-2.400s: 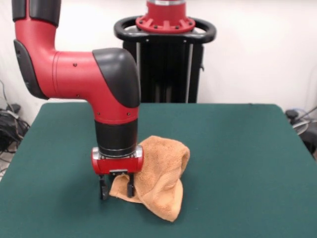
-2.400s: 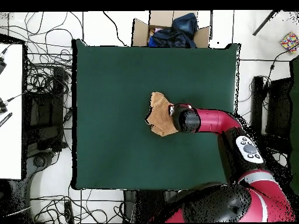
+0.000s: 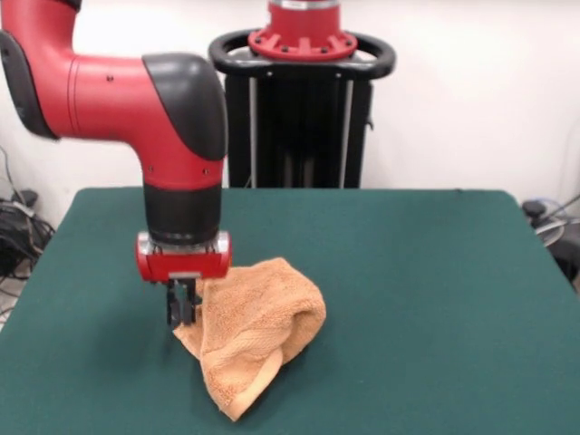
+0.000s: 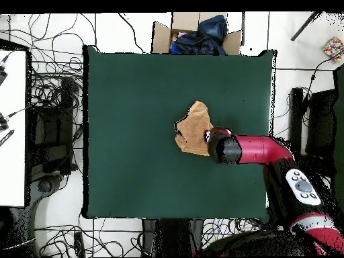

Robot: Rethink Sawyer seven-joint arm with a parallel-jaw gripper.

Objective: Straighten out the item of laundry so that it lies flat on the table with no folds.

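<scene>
The orange-tan towel (image 3: 254, 331) is bunched in folds on the dark green table (image 3: 435, 299), left of centre in the front view. One edge is lifted off the table and a corner trails toward the front edge. My gripper (image 3: 184, 308) is shut on that lifted left edge, just above the table. In the overhead view the towel (image 4: 194, 126) lies near the table's middle (image 4: 127, 134). There the arm's wrist covers the gripper and the grasped edge.
The robot's black pedestal (image 3: 304, 118) stands behind the table's far edge. In the overhead view a cardboard box (image 4: 195, 35) with dark clothing sits past the table's top edge, and cables (image 4: 54, 101) lie on the floor at left.
The gripper closed on the towel's left edge, lifted it and carried it left in the front view. The towel was dragged along and its shape shifted.
</scene>
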